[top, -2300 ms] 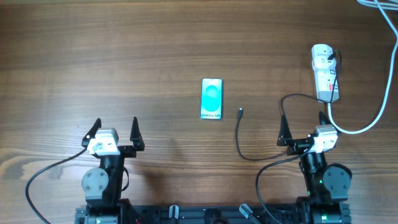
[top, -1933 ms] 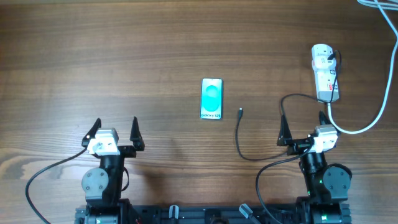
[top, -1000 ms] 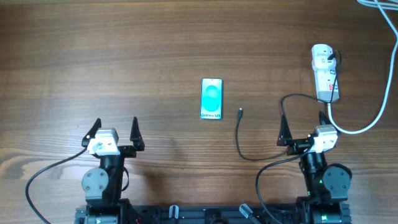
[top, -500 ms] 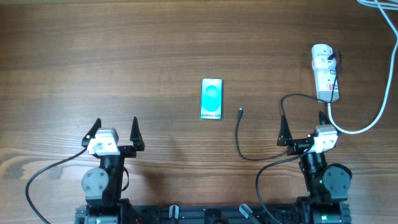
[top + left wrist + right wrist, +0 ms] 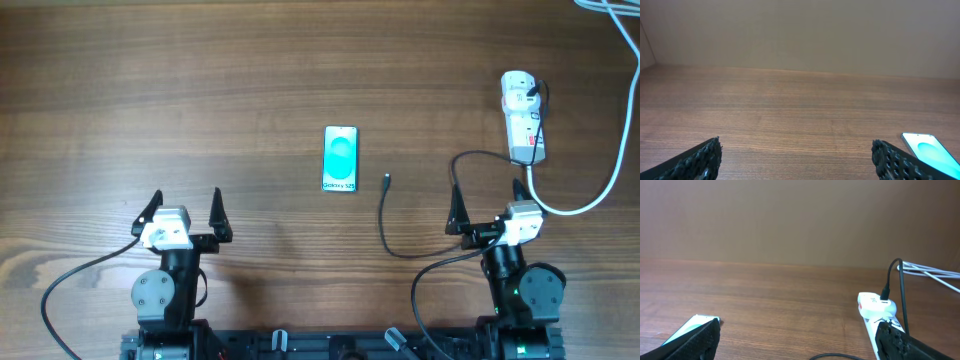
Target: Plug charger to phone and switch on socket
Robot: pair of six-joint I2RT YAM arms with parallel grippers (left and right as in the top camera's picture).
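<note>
A: Left gripper (image 5: 186, 196) and right gripper (image 5: 488, 192)?
B: Both spread wide, holding nothing.
A: Phone (image 5: 340, 158)?
B: Flat on the wood-grain table (image 5: 150, 80), a bright cyan rectangle, long axis running away from the arms, lettered end nearest them. The charger (image 5: 383, 225) has its thin black tip just right of it, pointing away too.

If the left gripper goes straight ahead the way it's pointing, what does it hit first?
The wall at the back, as far as I can see: before it, ahead of the left gripper, lies only bare table; the phone sits well off to its right.
</note>
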